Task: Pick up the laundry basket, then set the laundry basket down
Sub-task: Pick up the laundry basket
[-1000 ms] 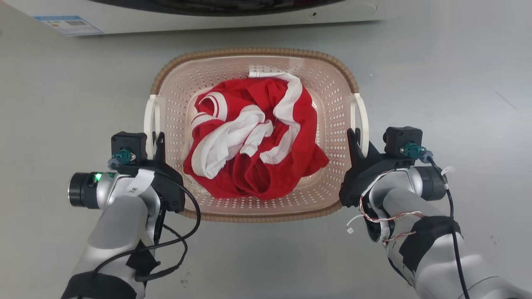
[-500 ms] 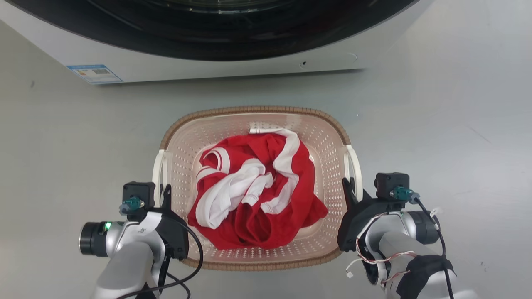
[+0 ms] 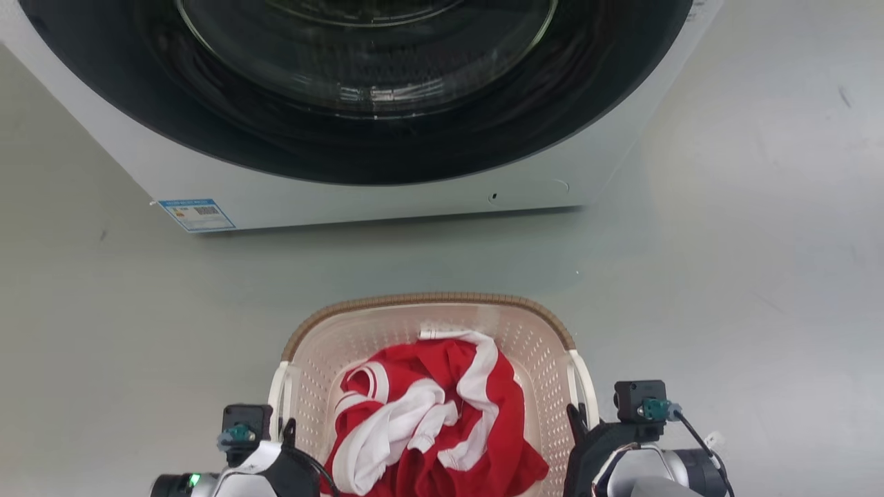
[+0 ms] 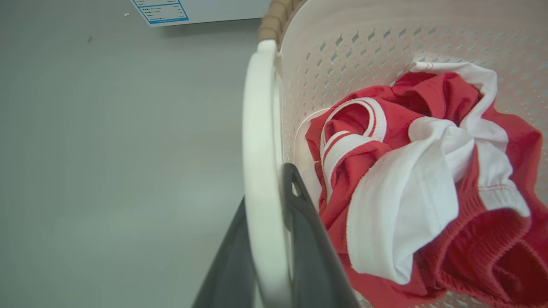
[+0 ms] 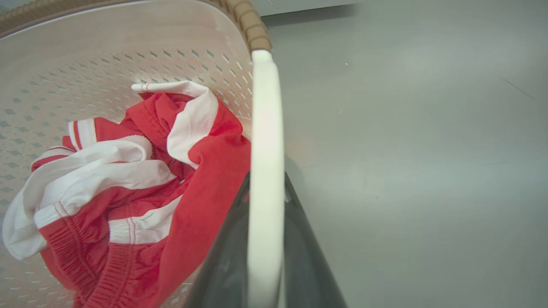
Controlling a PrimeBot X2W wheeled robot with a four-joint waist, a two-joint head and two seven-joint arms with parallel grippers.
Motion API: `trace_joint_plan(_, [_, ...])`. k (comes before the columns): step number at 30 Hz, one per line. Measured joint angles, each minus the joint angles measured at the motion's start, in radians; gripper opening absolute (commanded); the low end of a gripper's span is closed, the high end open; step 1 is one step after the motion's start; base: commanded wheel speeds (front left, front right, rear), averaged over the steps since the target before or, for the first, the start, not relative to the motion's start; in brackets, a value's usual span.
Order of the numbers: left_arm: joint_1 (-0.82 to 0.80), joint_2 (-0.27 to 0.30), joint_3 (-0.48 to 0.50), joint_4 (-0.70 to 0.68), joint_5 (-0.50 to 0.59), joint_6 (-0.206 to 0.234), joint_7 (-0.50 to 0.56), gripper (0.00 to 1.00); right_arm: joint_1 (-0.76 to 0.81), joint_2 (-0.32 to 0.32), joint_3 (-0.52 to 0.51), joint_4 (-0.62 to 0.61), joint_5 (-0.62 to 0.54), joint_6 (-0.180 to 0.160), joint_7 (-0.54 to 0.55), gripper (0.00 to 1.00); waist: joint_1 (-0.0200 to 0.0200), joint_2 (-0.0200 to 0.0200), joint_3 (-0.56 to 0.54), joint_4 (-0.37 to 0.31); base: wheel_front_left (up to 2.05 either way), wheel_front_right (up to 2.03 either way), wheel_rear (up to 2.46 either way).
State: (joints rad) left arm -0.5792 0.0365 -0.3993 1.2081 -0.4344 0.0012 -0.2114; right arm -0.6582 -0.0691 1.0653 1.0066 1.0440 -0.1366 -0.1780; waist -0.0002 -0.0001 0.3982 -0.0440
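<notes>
Basket (image 3: 428, 299): low and centred in the head view, near end cut off by the bottom edge, far brown rim turned toward the washer (image 3: 387, 200) and well apart from it. Holds a crumpled red-and-white cloth (image 3: 428, 435), heaped in the middle between the perforated walls. Gripped on both sides. Left gripper (image 3: 285, 433) clenched on the left handle (image 4: 259, 162), one dark finger (image 4: 304, 231) on the inner side next to the cloth, the other on the outer side, both tight against the white bar. Right gripper (image 3: 577, 422) likewise clamped on the right handle (image 5: 266, 171), fingers (image 5: 222, 265) flanking the bar closely, one toward the cloth, one toward the open side. Cannot tell whether the base rests on the floor or hangs off it. Between far rim and washer front, a broad band of bare grey floor. Left of the left handle, open floor out to the frame edge; right of the right handle, the same, marked by a few faint scuffs. Washer front white, seen from above at a slant, with a large dark round door (image 3: 366, 90) and a small blue-edged label (image 3: 197, 215) at its lower left corner. Lower edge of the washer roughly parallel to the far rim.
</notes>
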Motion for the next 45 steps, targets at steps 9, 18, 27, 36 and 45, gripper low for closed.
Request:
trace_joint_plan(9, [0.093,0.004,-0.061,-0.025,-0.067,0.023,0.062,0.00,0.071,-0.001,0.044,0.003,0.043,0.000,0.065,0.00,0.0000,0.0000,-0.117,0.003,0.00,0.00,0.00])
trace_joint_plan(18, [0.159,0.010,-0.113,-0.055,-0.129,0.044,0.114,0.00,0.113,-0.003,0.075,0.004,0.082,-0.001,0.117,0.00,0.0001,-0.0001,-0.209,0.011,0.00,0.00,0.00])
trace_joint_plan(27, [0.215,0.013,-0.155,-0.072,-0.176,0.062,0.153,0.00,0.158,-0.006,0.100,0.003,0.112,-0.001,0.151,0.00,0.0000,-0.0001,-0.288,0.014,0.00,0.00,0.00])
trace_joint_plan(36, [0.242,0.018,-0.190,-0.086,-0.198,0.078,0.179,0.00,0.181,-0.009,0.118,0.001,0.138,-0.004,0.161,0.00,0.0001,0.0000,-0.318,0.012,0.00,0.00,0.00])
trace_joint_plan(45, [0.242,0.019,-0.206,-0.088,-0.218,0.085,0.194,0.00,0.182,-0.010,0.131,0.001,0.154,-0.004,0.169,0.00,0.0002,0.0001,-0.321,0.012,0.00,0.00,0.00])
